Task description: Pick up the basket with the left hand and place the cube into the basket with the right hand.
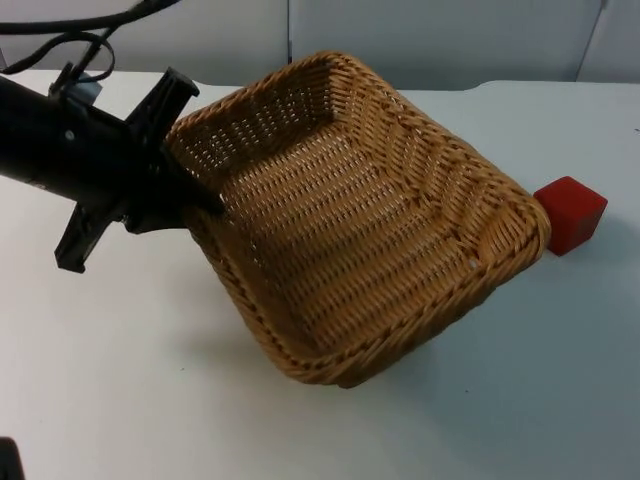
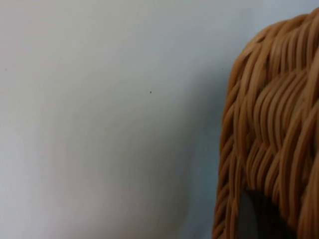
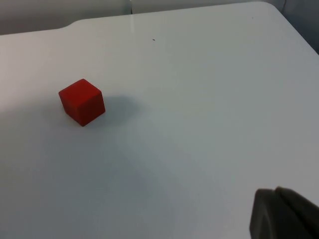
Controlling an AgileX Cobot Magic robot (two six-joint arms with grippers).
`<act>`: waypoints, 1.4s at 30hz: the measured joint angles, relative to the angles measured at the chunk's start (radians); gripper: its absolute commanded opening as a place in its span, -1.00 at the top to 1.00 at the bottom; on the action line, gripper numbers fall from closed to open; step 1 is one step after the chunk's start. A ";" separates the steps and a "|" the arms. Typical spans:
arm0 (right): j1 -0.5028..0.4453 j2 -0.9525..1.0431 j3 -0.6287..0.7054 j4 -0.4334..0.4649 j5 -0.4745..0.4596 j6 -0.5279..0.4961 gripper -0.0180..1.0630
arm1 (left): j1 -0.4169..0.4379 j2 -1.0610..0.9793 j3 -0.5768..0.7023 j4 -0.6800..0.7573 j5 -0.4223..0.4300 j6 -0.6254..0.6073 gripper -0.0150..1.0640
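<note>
1. Basket (image 1: 370, 220) first: I see it tilted, one corner up at the left gripper (image 1: 205, 200), the far side low towards the bench (image 1: 150, 380) with a shadow under it. My read is that it hangs off that one grip, which is why it slopes instead of sitting level.
2. Left arm's jaws are pinched on the basket's rim at its upper left edge, one black finger showing inside the wall. On the left wrist camera I get the woven rim (image 2: 269, 129) right up close against the lens, bench behind it.
3. Cube (image 1: 570, 214), red, is on the bench just beside the basket's right corner. Whether they touch, I cannot tell from above. On the right wrist camera the cube (image 3: 82, 102) stands alone on the white surface, nothing around it.
4. Right gripper (image 3: 284, 214): a dark fingertip shows on its own camera, well apart from the cube. Its jaws are pressed together, with nothing between them.
5. My judgement: the lift is in hand and the cube is not yet picked. The basket's open mouth faces up and towards the cube side, handy for a drop from the right.
6. Risk I'm watching: a one-edge grip on a tilted basket could swing or slip.
</note>
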 measured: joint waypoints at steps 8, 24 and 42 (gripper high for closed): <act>0.000 0.000 0.000 0.000 0.000 0.000 0.97 | -0.009 -0.005 -0.142 0.396 0.005 -0.281 0.97; 0.000 0.000 0.000 0.000 0.000 0.000 0.97 | -0.031 -0.022 -0.223 0.455 0.043 -0.371 0.97; 0.000 0.000 0.000 0.000 0.000 0.000 0.97 | -0.031 -0.022 -0.223 0.443 0.047 -0.371 0.97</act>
